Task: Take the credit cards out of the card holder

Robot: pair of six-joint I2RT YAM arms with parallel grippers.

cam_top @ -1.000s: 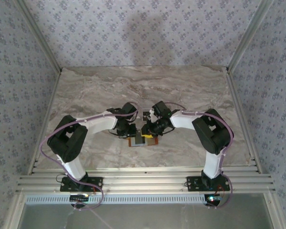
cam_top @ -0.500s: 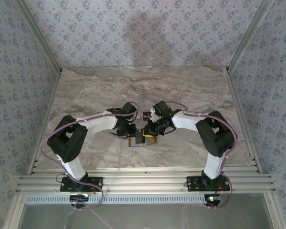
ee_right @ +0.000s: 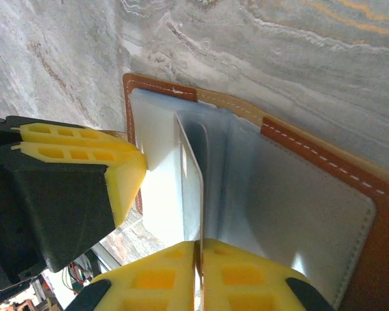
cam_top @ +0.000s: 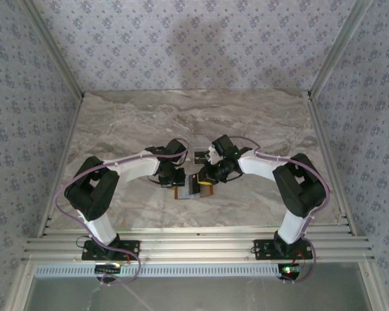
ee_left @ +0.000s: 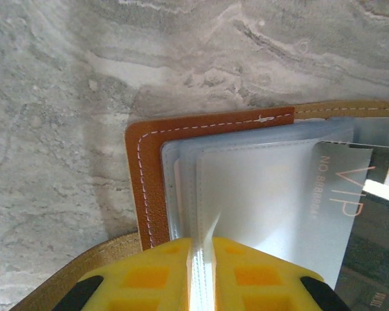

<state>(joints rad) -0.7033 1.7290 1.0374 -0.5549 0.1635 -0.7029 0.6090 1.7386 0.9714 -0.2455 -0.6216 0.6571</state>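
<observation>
The card holder (cam_top: 189, 190) lies open on the marble table between both arms. In the left wrist view its tan-brown leather edge (ee_left: 142, 188) frames frosted plastic sleeves, and my left gripper (ee_left: 204, 243) is shut on one raised sleeve. A grey credit card (ee_left: 350, 194) marked VIP sticks out of the sleeves to the right. In the right wrist view my right gripper (ee_right: 199, 245) is shut on the thin edge of that credit card (ee_right: 193, 175), which stands upright out of the card holder (ee_right: 298, 194). The left gripper's yellow fingers (ee_right: 84, 155) hold the sleeve just beside it.
The marble tabletop (cam_top: 259, 123) stretches behind and to both sides of the holder. Patterned walls enclose it on three sides, with metal rails (cam_top: 194, 243) along the near edge by the arm bases.
My right arm has drawn back to the right, and its gripper now pinches the card's edge. The left arm and the holder have stayed put.
</observation>
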